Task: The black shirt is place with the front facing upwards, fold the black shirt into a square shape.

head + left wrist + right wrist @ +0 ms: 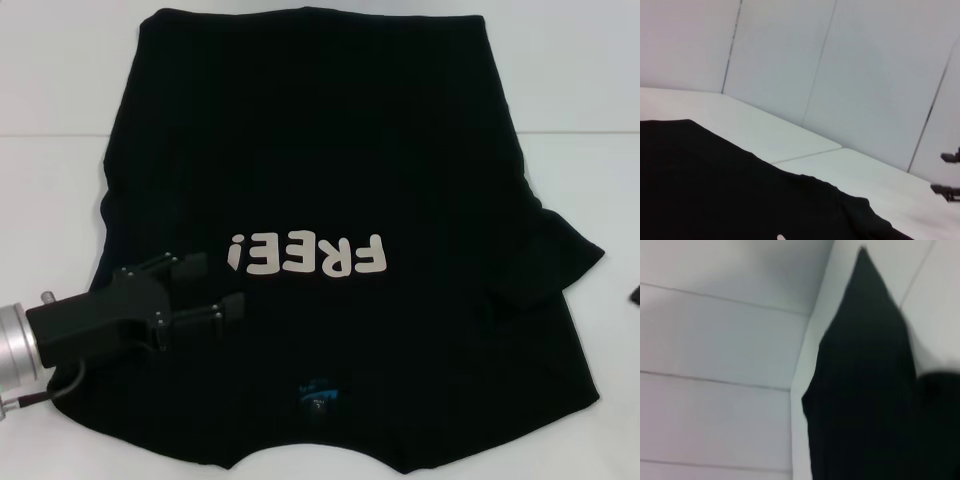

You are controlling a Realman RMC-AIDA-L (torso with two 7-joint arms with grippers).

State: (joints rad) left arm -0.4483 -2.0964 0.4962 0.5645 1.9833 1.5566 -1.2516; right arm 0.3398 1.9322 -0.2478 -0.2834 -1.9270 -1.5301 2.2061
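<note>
Even, bright light fell on the white desk [60, 90], with no hard shadows around the black shirt [330, 130]. The shirt's cloth read as flat black, folds barely visible. The right wrist view was blurred.

White table [50, 190] – seam across it, black shirt [330, 150] spread flat on top, lettering up

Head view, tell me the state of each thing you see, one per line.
black shirt: spread flat, lettering up, left side folded in, right sleeve out
left gripper: fingers open, over the shirt's left side
right gripper: barely in view
table: under the shirt
</note>
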